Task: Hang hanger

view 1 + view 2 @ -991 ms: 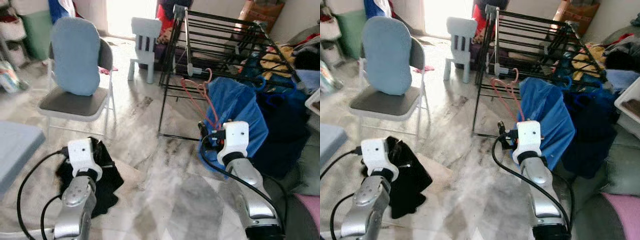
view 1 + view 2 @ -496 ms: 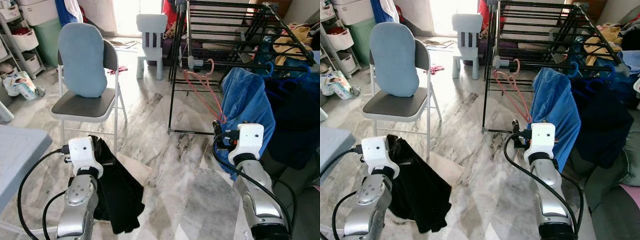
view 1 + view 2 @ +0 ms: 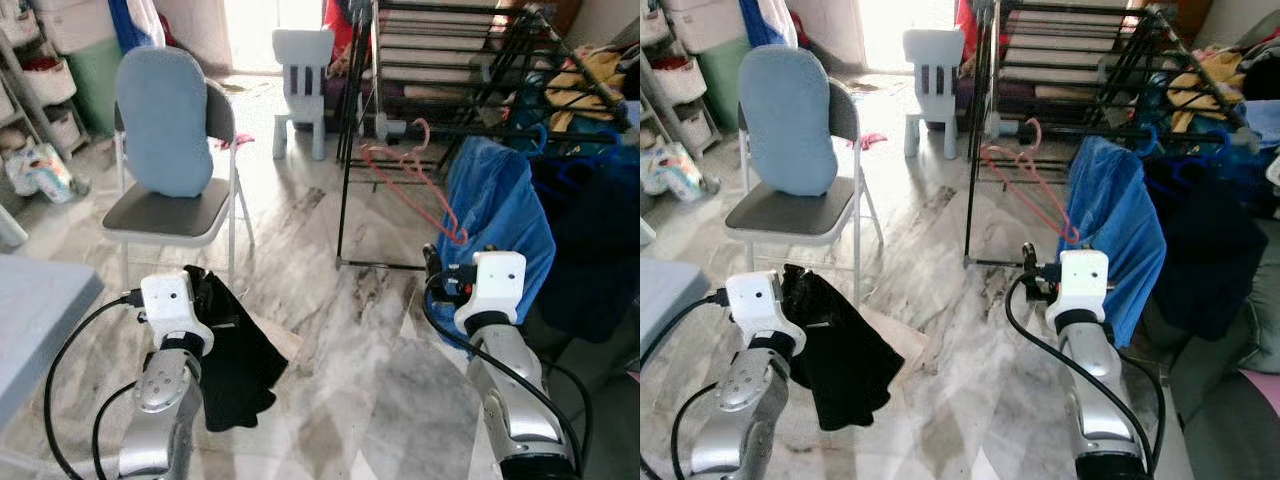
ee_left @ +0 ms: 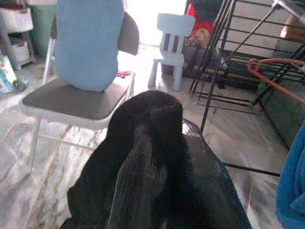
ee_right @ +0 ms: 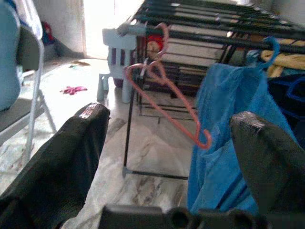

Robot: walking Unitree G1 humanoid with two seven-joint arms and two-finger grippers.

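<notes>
Pink hanger (image 5: pixel 164 98) hooked on drying rack (image 3: pixel 470 60) rail at 12 o'clock, beside blue garment (image 3: pixel 495 215) (task looks done). Right gripper (image 5: pixel 174 157) spread wide, empty; left gripper (image 3: pixel 205 305) clamps black cloth (image 3: pixel 235 365), keeping it off floor.

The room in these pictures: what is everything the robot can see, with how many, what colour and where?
Drying rack: one, black metal, ahead to the right.
Hangers: at least two blue, and one pink, hooked on the rack's near rail.
Blue garment: one, hanging at the rack, beside the pink hanger.
Folding chair: one, grey seat, ahead to the left.
Cushion: one, light blue, against the chair back.
Small chair: one, white, farther back by the bright doorway.
Floor: grey marbled tiles.
Black cloth: one, held by the left gripper, hanging low.
Right gripper: open, pointing at the pink hanger, not touching it.
</notes>
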